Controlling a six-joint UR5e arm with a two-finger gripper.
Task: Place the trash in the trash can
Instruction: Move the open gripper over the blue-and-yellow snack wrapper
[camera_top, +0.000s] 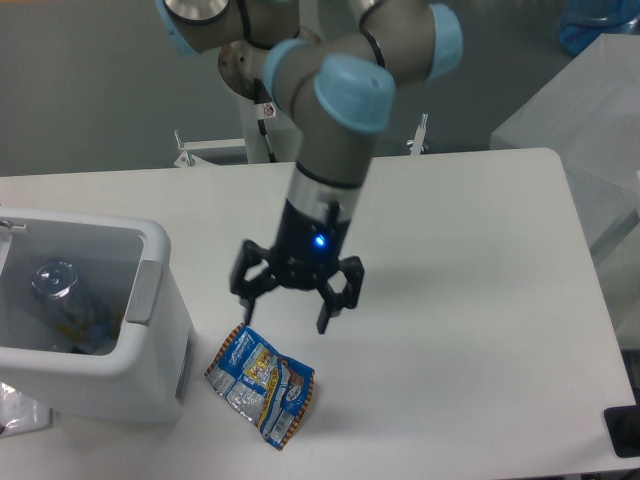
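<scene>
Fixed camera, over the white counter (450, 260): the arm's gripper (296, 296) hangs with its jaws spread wide and released, holding nothing, a blue light glowing on its body just above the fingers. It sits well above and slightly toward 1 o'clock of the snack bag (261, 384), apart from it and not touching.

The snack bag lies flat on the counter near the front edge, a crumpled blue foil packet with yellow and red print across its face and a silvery, wrinkled seam along its lower left side. One corner points up toward the gripper; the opposite end tapers toward 5 o'clock. Its surface is creased and slightly puffed, catching dull highlights.

At 9 o'clock from the bag, just beside it, stands the trash can (150, 345), a white boxy bin with a thick rounded rim and a grey tab (146, 291) on the side facing the gripper. Inside the bin a clear plastic bottle (57, 285) lies against the far wall, with a scrap of yellowish litter beneath it too blurred to make out. The bag rests outside the bin, on the counter.
</scene>
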